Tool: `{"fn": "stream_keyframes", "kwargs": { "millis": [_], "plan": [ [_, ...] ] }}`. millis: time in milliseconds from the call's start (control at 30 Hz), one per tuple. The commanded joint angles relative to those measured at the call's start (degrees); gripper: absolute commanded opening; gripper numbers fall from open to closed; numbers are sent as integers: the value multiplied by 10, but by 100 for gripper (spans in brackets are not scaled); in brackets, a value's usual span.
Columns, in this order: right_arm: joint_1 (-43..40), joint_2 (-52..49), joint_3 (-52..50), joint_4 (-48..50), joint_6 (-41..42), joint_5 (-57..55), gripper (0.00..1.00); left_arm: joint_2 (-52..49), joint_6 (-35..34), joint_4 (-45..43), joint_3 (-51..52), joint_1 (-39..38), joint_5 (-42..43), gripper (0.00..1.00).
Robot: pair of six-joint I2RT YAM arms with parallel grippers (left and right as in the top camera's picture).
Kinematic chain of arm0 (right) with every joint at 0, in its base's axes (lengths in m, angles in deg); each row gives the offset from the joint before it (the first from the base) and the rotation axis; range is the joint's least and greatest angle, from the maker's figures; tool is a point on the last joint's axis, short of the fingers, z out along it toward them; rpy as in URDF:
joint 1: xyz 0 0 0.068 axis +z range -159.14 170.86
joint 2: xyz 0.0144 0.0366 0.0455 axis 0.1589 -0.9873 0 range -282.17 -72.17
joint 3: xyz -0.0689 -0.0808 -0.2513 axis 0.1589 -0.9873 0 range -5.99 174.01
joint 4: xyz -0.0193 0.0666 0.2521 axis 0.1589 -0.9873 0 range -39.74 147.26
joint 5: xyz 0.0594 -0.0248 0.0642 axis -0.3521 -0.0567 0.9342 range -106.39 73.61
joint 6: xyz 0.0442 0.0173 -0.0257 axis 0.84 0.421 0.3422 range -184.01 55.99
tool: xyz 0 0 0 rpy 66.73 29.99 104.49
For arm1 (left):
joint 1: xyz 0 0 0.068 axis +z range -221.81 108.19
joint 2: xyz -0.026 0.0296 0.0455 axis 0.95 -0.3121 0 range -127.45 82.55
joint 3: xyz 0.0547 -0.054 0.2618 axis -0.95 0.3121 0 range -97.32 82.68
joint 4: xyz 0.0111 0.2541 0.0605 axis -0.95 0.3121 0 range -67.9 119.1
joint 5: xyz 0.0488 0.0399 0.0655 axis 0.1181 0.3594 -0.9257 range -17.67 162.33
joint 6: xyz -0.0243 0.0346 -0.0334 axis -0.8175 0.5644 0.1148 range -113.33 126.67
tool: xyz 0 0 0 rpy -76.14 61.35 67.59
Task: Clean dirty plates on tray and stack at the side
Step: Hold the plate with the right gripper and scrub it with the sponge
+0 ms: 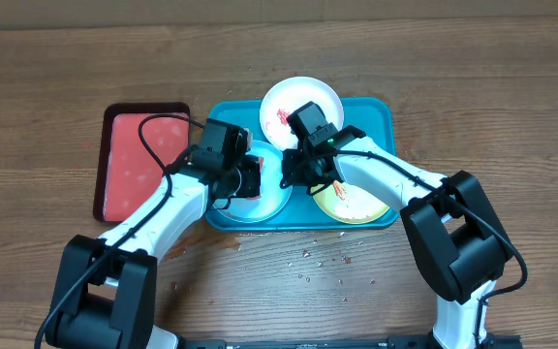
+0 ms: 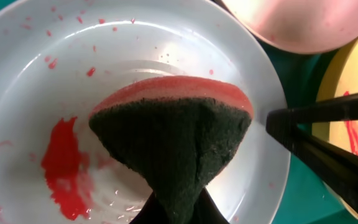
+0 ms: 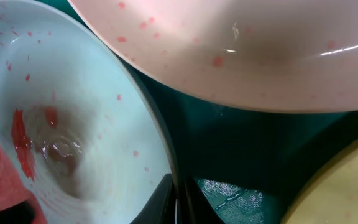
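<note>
The large teal-blue rectangular plastic tray (image 1: 376, 114) with rounded corners and a raised rim lies flat on my counter, and all three round plastic plates are on it. The white plate (image 1: 301, 107) sits at the far side, jutting over the rim, with a red smear on its left. The light blue plate (image 1: 271, 202) lies near-left, smeared and speckled red, its right rim pinched in my right claw (image 3: 178, 204). The yellow-green plate (image 1: 358, 206) lies near-right, streaked red.

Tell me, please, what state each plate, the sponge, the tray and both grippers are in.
Blue plate: dirty, red smear and specks.
White plate: dirty, red smear.
Yellow plate: dirty, red streaks.
Tray: holding all three plates.
Sponge: pinched and folded.
Left gripper: shut on sponge.
Right gripper: shut on blue plate's rim.
</note>
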Motion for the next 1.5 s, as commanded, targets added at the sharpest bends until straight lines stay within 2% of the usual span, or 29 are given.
{"fn": "stream_keyframes", "kwargs": {
  "millis": [0, 367, 600, 833, 967, 1100, 1267, 1467],
  "plan": [
    [2, -1, -1, 2, 5, -2, 7, 2, -29, -18, 20, -1, 14, 5],
    [2, -1, -1, 3, 5, -2, 6, -49, -28, -71, 35, -1, -21, 4],
    [2, -1, -1, 2, 5, -7, 6, -73, -41, -72, 31, 1, -44, 4],
    [2, -1, -1, 2, 5, -9, 6, -46, -41, 21, 1, 1, -215, 4],
    [2, -1, -1, 3, 5, -9, 6, -45, -37, 50, -20, 1, -249, 4],
    [2, -1, -1, 4, 5, -9, 6, -45, -36, 50, -39, 0, -213, 5],
    [2, -1, -1, 4, 5, -9, 6, -45, 24, 55, -77, -1, -58, 4],
    [2, -1, -1, 4, 5, -13, 6, -45, 31, 73, -116, -1, 45, 4]
  ]
}}
